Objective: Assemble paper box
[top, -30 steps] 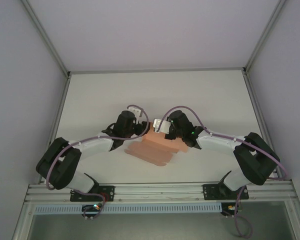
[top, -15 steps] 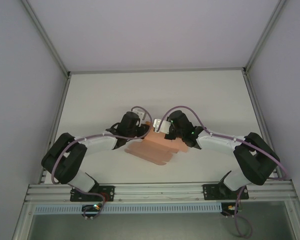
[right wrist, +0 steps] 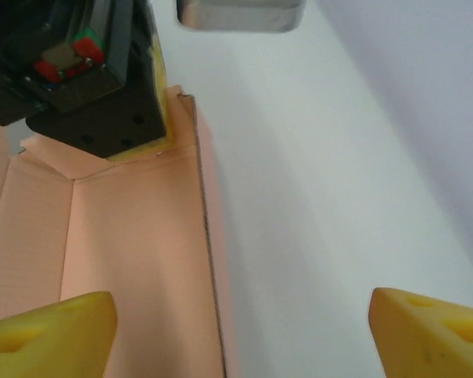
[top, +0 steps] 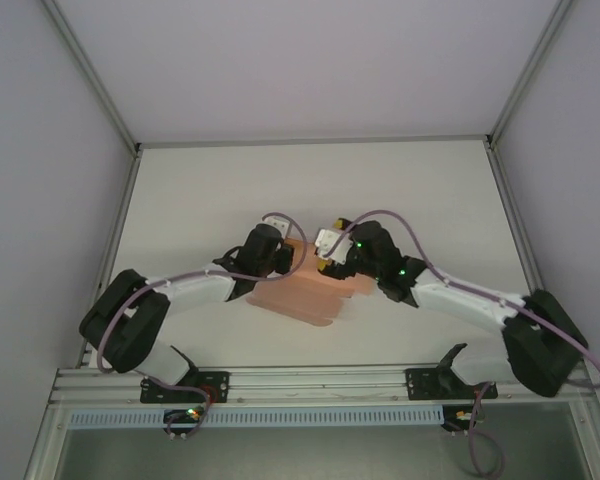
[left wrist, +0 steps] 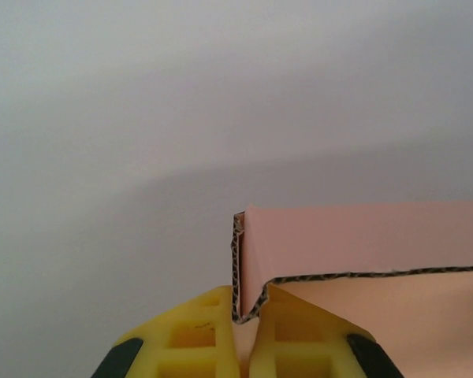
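The left arm [top: 195, 288] and right arm [top: 460, 300] are white links between bulky black joints, each with a looping mauve cable [top: 385, 213]. Black base plates [top: 195, 385] stand at the desk's [top: 310, 180] near edge. Green lights [top: 401, 271] dot the right arm. The left tool [left wrist: 248, 311] and right tool [right wrist: 238, 303] have yellow fingers [left wrist: 197, 335] with moulded hollows.

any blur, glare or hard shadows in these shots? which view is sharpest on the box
Left wrist: sharpest, the box's corrugated edge is crisp, with a soft shadow behind it. Right wrist: the right claw has blurred fingers at the bottom corners. Top external: even diffuse light, no glare, only faint shadows under the arms.
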Robot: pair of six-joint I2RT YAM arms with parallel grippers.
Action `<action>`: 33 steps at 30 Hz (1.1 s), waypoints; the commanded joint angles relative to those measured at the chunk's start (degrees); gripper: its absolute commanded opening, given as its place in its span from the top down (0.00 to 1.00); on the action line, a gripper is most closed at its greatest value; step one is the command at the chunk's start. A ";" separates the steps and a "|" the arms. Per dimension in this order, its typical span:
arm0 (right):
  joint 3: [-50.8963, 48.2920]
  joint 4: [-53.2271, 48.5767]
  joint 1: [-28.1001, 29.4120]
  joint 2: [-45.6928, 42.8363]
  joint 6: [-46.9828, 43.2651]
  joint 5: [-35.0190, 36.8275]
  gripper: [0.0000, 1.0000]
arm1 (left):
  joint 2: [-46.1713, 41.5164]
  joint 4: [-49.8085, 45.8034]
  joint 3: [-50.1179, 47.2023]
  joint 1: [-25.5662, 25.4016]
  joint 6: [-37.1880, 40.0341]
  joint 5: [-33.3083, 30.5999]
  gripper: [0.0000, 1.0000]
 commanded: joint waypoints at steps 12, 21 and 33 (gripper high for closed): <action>-0.07 -7.01 -9.23 -11.71 22.49 12.40 0.00 | -11.53 3.72 -5.09 -0.21 0.46 -6.24 1.00; 0.06 -4.15 -8.51 -5.53 27.58 0.05 0.00 | -11.30 3.66 -4.32 -0.27 -0.03 -5.43 1.00; -4.09 23.32 -1.96 2.74 40.65 16.55 0.00 | -8.79 6.41 -2.62 -1.30 -1.67 -3.05 1.00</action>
